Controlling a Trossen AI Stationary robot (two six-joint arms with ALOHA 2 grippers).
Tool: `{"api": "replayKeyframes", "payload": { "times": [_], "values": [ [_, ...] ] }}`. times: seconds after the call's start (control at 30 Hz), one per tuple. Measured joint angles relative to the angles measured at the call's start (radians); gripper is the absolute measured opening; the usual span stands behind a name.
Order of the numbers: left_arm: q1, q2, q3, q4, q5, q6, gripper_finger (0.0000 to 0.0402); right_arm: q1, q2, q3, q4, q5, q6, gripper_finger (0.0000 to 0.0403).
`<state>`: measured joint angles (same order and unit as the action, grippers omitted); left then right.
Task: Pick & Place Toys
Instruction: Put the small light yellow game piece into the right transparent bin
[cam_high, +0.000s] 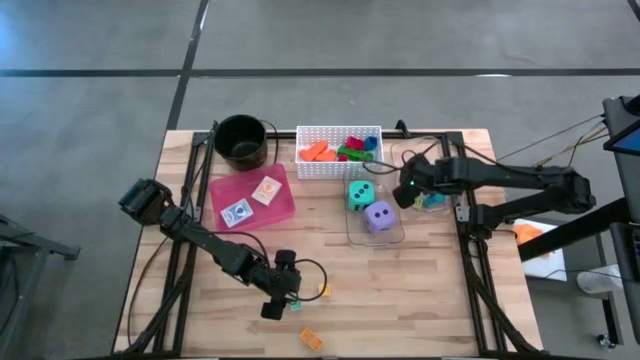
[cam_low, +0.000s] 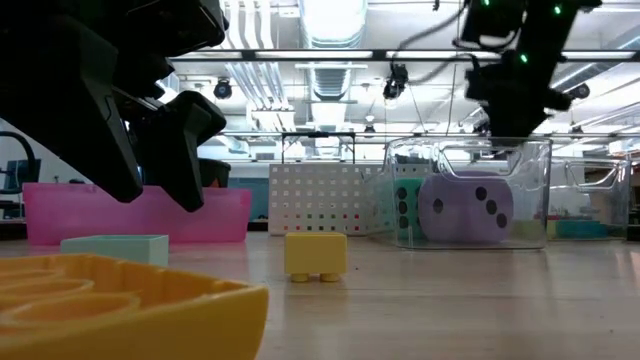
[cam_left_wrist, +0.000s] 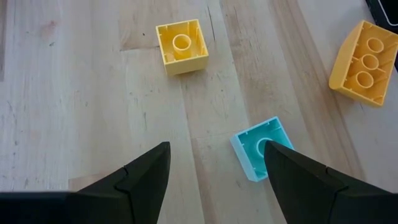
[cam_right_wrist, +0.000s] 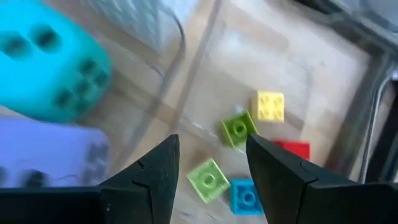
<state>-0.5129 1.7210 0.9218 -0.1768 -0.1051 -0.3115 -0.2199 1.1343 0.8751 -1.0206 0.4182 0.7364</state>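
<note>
My left gripper (cam_high: 280, 300) hangs open near the table's front edge. Its fingers stand just above a light-blue block (cam_left_wrist: 261, 149), which lies on the wood beside one fingertip. A small yellow block (cam_left_wrist: 181, 45) and a bigger orange-yellow block (cam_left_wrist: 364, 62) lie nearby. My right gripper (cam_high: 408, 190) is open above a clear bin (cam_high: 432, 200) at the right. Below its fingers lie green blocks (cam_right_wrist: 238, 129), a yellow one (cam_right_wrist: 270, 106), a red one (cam_right_wrist: 291, 149) and a blue one (cam_right_wrist: 245, 196). A teal die (cam_high: 360, 194) and a purple die (cam_high: 379, 215) sit in another clear bin.
At the back stand a white perforated basket (cam_high: 340, 150) with bright blocks and a black pot (cam_high: 241, 140). A pink tray (cam_high: 252, 197) with two cards lies left of centre. Bare wood runs across the middle and the front right.
</note>
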Motion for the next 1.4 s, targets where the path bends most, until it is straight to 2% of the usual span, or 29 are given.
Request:
{"api": "replayKeyframes", "payload": {
  "times": [0.2,0.3,0.4,0.5,0.63,0.8,0.97,1.1,1.2,1.4],
  "values": [
    [0.0,0.0,0.0,0.0,0.0,-0.004,0.0264,0.086,0.0,0.126,0.01,-0.004,-0.025,0.0188],
    [-0.001,0.0,0.0,0.002,0.0,-0.005,0.0264,0.189,0.0,0.166,0.032,0.016,-0.075,0.0188],
    [-0.002,0.0,0.0,0.012,0.0,-0.03,0.0264,0.321,0.0,0.173,0.103,0.08,-0.083,0.0188],
    [-0.003,0.0,0.0,0.026,0.0,-0.055,0.0264,0.457,0.0,0.132,0.272,0.127,-0.085,0.0188],
    [-0.006,0.0,0.0,0.027,0.0,-0.06,0.0264,0.619,0.002,0.036,0.554,0.132,-0.119,0.0188],
    [-0.006,0.0,0.0,0.026,0.0,-0.056,0.0264,0.766,0.036,-0.114,0.94,0.133,-0.184,0.0188],
    [-0.006,0.0,0.0,0.026,0.0,-0.053,0.0264,0.831,0.14,-0.235,1.318,0.132,-0.268,0.0188],
    [-0.005,0.0,0.0,0.026,0.0,-0.043,0.0264,0.836,0.269,-0.261,1.545,0.115,-0.323,0.0188],
    [-0.005,0.0,0.0,0.026,0.0,-0.028,0.0264,0.835,0.372,-0.243,1.629,0.103,-0.37,0.0188],
    [-0.005,0.0,0.0,0.026,0.0,-0.026,0.0264,0.835,0.559,-0.128,1.635,0.102,-0.44,0.0188]
  ]
}}
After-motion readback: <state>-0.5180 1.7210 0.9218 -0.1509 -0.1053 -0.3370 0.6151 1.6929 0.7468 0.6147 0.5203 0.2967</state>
